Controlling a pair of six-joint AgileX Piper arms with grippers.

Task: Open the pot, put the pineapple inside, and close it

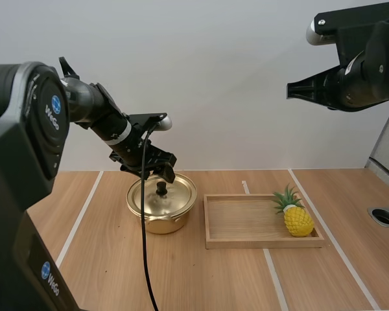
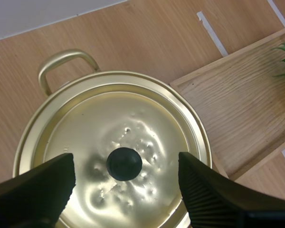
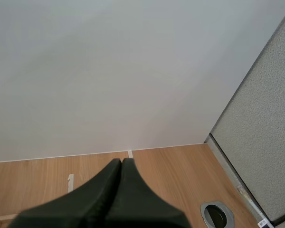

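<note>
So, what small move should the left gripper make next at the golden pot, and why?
Probably lower the left gripper and shut it on the round black knob of the golden lid. Its fingers stand open on either side of the knob; the lid is on the golden metal pot, the yellow pineapple in the wooden tray.

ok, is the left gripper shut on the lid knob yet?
No: the left gripper is open, its fingers standing apart on either side of the black knob of the pot lid, with a gap to each.
</note>
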